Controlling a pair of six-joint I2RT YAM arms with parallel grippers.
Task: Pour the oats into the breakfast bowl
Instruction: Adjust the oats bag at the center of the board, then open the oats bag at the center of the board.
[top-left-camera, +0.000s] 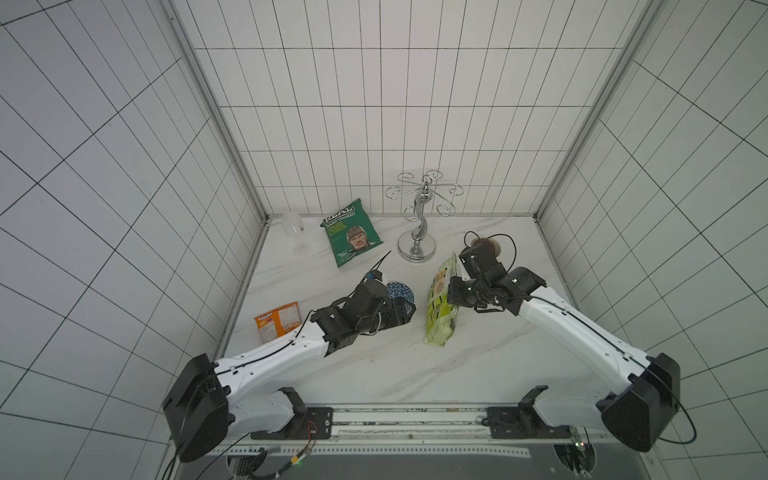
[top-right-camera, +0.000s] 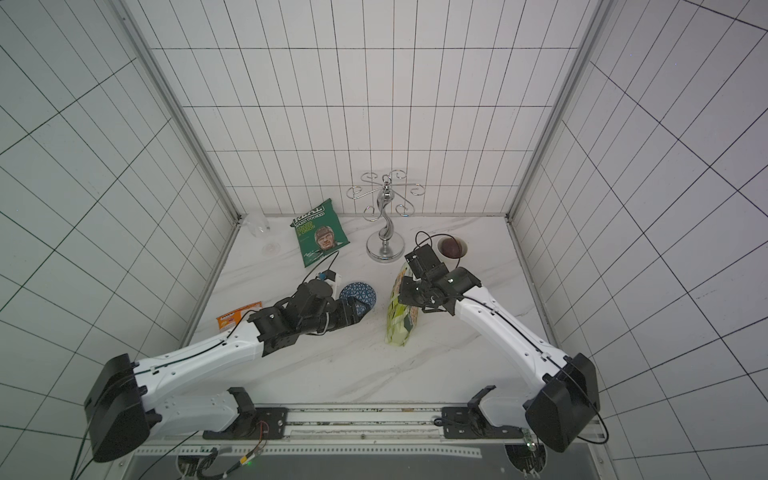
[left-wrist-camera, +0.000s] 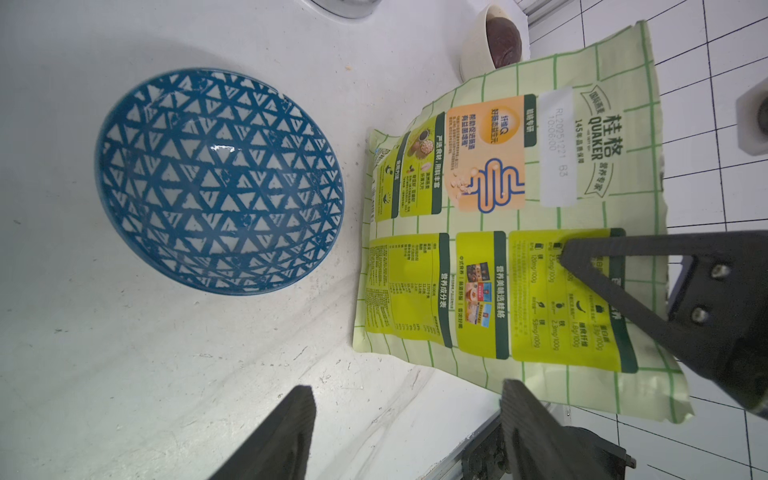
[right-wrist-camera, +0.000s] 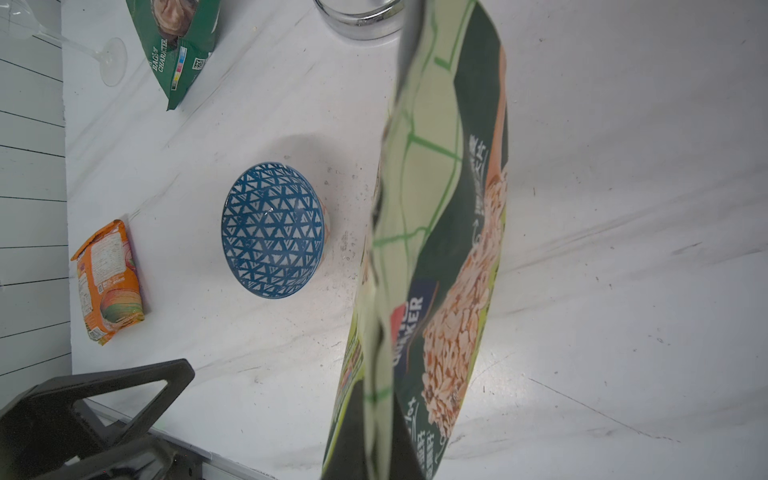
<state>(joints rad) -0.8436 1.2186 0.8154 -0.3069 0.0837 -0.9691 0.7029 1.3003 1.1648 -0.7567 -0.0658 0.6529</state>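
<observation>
- White tiled walls enclose a marble table (top-left-camera: 374, 374).
- Clamped shut on the upper edge of the oat pouch (top-left-camera: 440, 307) is the right gripper (top-left-camera: 452, 291). The pouch stands just beside the blue patterned bowl (top-left-camera: 400, 291), which looks empty.
- Near the bowl, the left gripper (left-wrist-camera: 406, 388) is spread wide and holds nothing.
- To pour well, I'd lift the pouch, centre its mouth over the bowl and tip slowly.
- Count: one pouch, two bowls including the cream bowl (top-right-camera: 453, 248), one crisp bag (top-left-camera: 351, 235), one orange packet (top-left-camera: 277, 320), one wine glass (top-left-camera: 296, 232) and one metal stand (top-left-camera: 417, 232).

The oats pouch (left-wrist-camera: 478, 270) bears "QUAKER" and "桂格", seen sideways in the left wrist view. Its white sticker (left-wrist-camera: 557, 149) reads "RL2025121 B3" and "10:06:00". Just above centre in both top views, the crisp bag (top-left-camera: 351, 237) (top-right-camera: 321, 237) reads "REAL HAND COOKED". In the right wrist view it shows "BAGS OF CHARACTER".
</observation>
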